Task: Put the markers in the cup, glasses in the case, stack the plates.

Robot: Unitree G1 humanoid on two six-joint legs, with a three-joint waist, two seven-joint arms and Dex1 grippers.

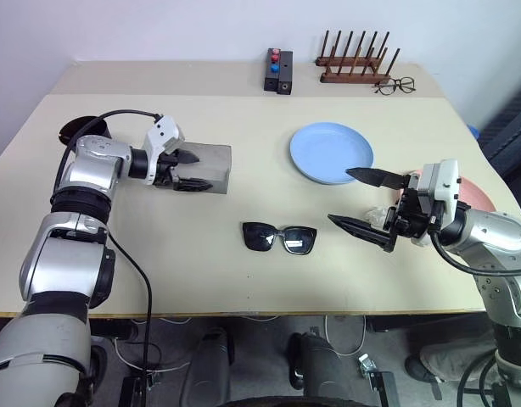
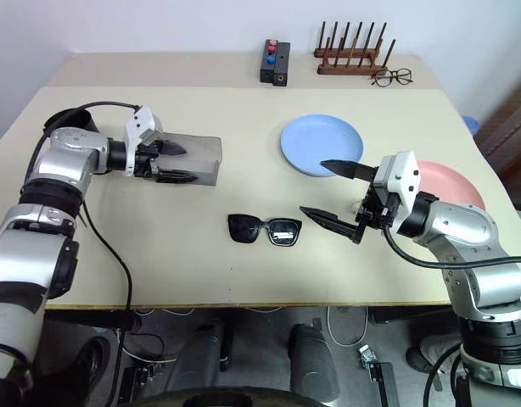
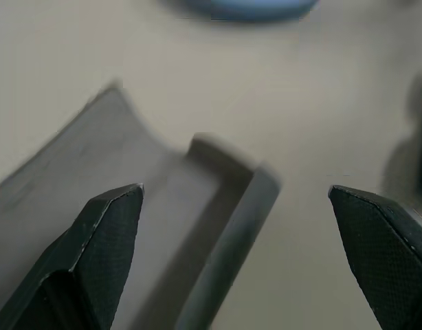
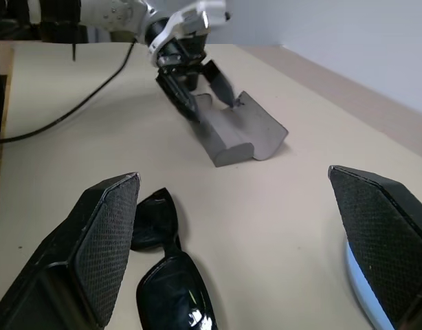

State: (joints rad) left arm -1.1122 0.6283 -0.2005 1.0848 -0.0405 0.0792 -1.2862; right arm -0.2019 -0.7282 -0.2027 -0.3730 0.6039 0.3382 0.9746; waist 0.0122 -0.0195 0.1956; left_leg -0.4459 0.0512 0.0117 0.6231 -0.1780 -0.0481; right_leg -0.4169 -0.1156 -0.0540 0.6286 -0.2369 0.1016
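Note:
The grey case (image 1: 216,166) lies open on the table left of centre, its flap folded back (image 3: 94,158). My left gripper (image 1: 201,170) is open, with its fingers spread over the case's left end. Whether they touch it is unclear. The black glasses (image 1: 279,237) lie folded near the front middle. To their right my right gripper (image 1: 338,195) hangs open and empty above the table. The light blue plate (image 1: 331,153) sits behind it. My right arm partly hides the pink plate (image 2: 451,180). A small whitish object, perhaps a marker (image 1: 375,219), shows behind the right gripper. My left arm largely covers the black cup (image 1: 74,127).
Along the far edge stand a black block with red and blue knobs (image 1: 278,71), a wooden peg rack (image 1: 355,66) and thin-rimmed clear spectacles (image 1: 396,85). A black cable (image 1: 129,254) trails from my left arm over the table's front edge.

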